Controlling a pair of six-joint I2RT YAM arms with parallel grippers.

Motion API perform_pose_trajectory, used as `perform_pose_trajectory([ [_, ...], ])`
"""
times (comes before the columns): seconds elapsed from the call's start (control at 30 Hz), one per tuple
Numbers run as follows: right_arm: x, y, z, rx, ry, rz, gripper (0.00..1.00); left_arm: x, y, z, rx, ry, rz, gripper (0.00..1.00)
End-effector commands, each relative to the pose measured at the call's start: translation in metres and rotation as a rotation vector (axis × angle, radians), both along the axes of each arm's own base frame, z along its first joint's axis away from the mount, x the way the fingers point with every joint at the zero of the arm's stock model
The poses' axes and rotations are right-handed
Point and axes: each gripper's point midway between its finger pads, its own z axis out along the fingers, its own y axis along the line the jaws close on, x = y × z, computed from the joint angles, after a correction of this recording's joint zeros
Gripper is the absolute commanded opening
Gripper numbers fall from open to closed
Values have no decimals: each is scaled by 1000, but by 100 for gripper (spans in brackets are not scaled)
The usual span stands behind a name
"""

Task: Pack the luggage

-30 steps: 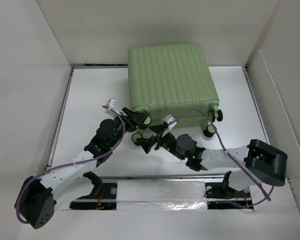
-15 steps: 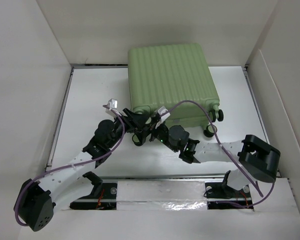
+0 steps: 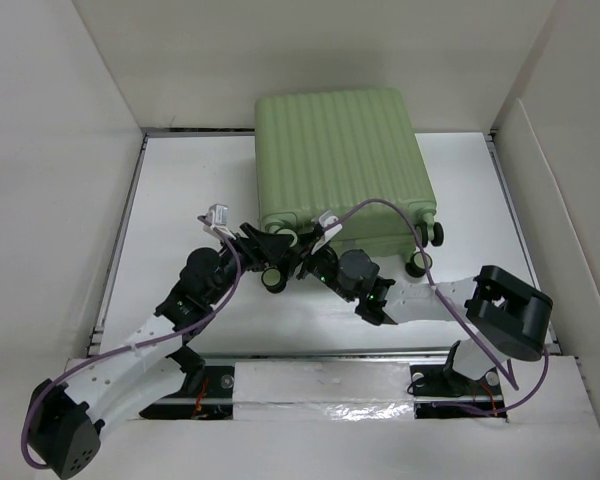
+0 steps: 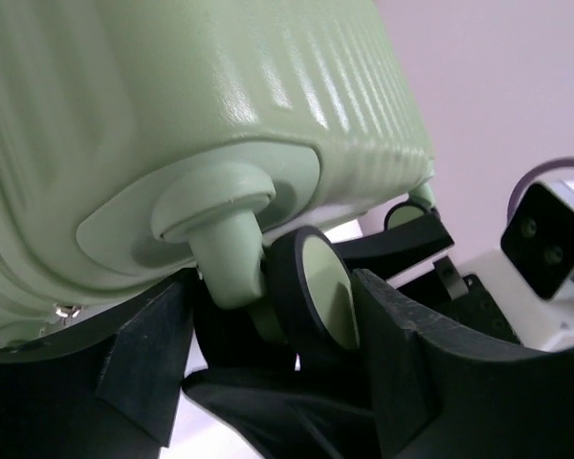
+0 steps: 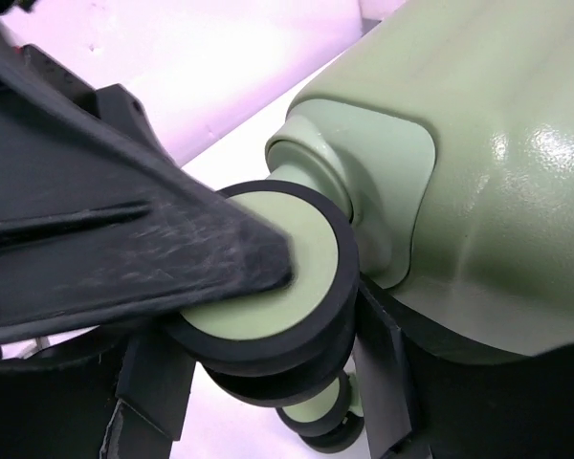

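The luggage [image 3: 340, 160] is a pale green ribbed suitcase, closed and lying flat at the back of the table. It fills the left wrist view [image 4: 172, 96] and the right wrist view [image 5: 497, 143]. Its near left caster wheel [image 3: 272, 277], black with a green hub, sits between both grippers. My left gripper [image 3: 268, 256] is partly open around that wheel [image 4: 325, 287] and its stem, with one finger flat on the hub. My right gripper [image 3: 302, 262] is closed round the same wheel [image 5: 268, 249] from the other side. The lining is hidden.
The suitcase's right-hand wheels [image 3: 418, 265] stick out above the white table [image 3: 180, 200]. White walls enclose the table on three sides. The left gripper's finger [image 5: 124, 249] crosses the right wrist view. The right wrist camera [image 4: 545, 249] shows in the left wrist view.
My right arm has moved a little forward to the near left wheel. My left gripper has shifted slightly at that wheel. The suitcase has barely moved.
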Motion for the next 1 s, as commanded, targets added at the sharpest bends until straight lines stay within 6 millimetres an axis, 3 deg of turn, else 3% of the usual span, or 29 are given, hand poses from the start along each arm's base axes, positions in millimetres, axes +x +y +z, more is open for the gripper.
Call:
perform_pose_trajectory([
  [0.0, 18, -20, 72, 216, -131, -96, 35, -16, -2, 46, -28, -124, -51, 63],
  [0.1, 19, -21, 71, 216, -131, -86, 19, -10, 21, 51, 20, -142, 59, 69],
  [0.2, 17, -20, 69, 215, -129, -76, 18, -3, 43, 46, 75, -118, 168, 71],
  [0.27, 19, -22, 70, 216, -129, -75, 17, -3, 57, 49, 95, -121, 226, 63],
  [0.3, 19, -21, 70, 215, -128, -71, 17, -1, 66, 35, 133, -88, 268, 39],
  [0.37, 26, -27, 72, 216, -128, -80, 17, -3, 73, 20, 166, -83, 287, 17],
  [0.4, 25, -26, 72, 214, -126, -70, 17, -2, 73, 13, 186, -94, 285, 11],
  [0.43, 27, -28, 74, 216, -132, -70, 17, 0, 72, -18, 234, -52, 280, 6],
  [0.5, 28, -31, 77, 219, -134, -67, 17, 2, 66, -49, 284, -30, 272, 0],
  [0.57, 28, -33, 78, 215, -136, -57, 17, -1, 51, -72, 329, -25, 226, 0],
  [0.6, 27, -32, 78, 208, -133, -50, 17, 2, 44, -63, 293, -73, 226, 1],
  [0.63, 29, -35, 80, 207, -135, -53, 17, 2, 41, -78, 338, -69, 215, 10],
  [0.73, 26, -34, 82, 203, -139, -37, 17, 13, 36, -81, 377, -74, 240, 31],
  [0.77, 26, -33, 82, 203, -139, -35, 17, 15, 35, -81, 387, -79, 241, 34],
  [0.97, 26, -30, 79, 201, -134, -10, 16, 27, 30, -73, 409, -128, 260, 41],
])
